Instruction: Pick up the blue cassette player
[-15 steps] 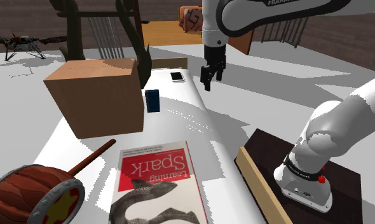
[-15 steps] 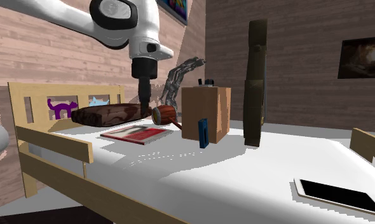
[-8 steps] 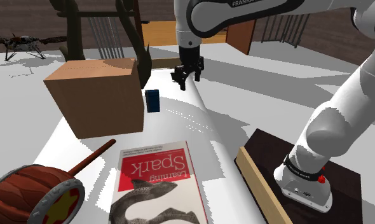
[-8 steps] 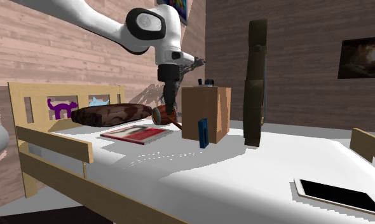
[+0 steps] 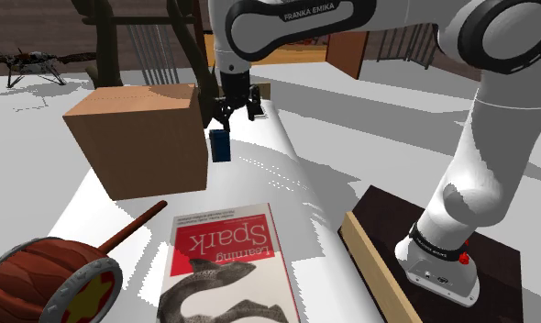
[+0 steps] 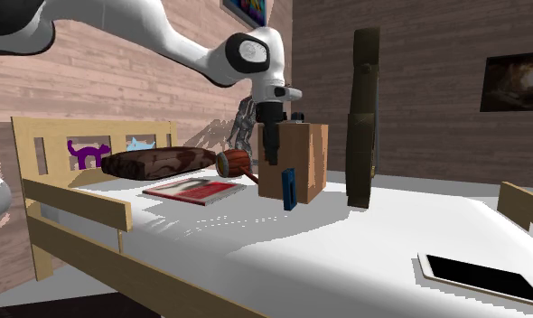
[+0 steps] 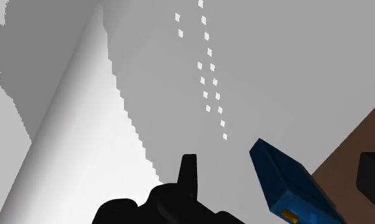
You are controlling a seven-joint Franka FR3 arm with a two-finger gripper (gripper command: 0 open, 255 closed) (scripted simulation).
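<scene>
**Claw open over the cassette player, no contact**

The small blue box-shaped cassette player [image 5: 220,145] stands upright on the white bed [image 5: 292,179], just right of the brown cardboard box [image 5: 140,138] in the shoulder view. The black claw [image 5: 238,112] hangs just above it, slightly to the far side.

The wrist view shows the fingers [image 7: 188,175] wide apart. The player sits between them, nearer the box-side one, and touches neither.

The second exterior view adds a flat black-screened phone [image 6: 477,275] at near right, well apart.

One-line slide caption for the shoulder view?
Open Franka gripper hovers over the upright blue cassette player beside a brown box on the white bed.
</scene>
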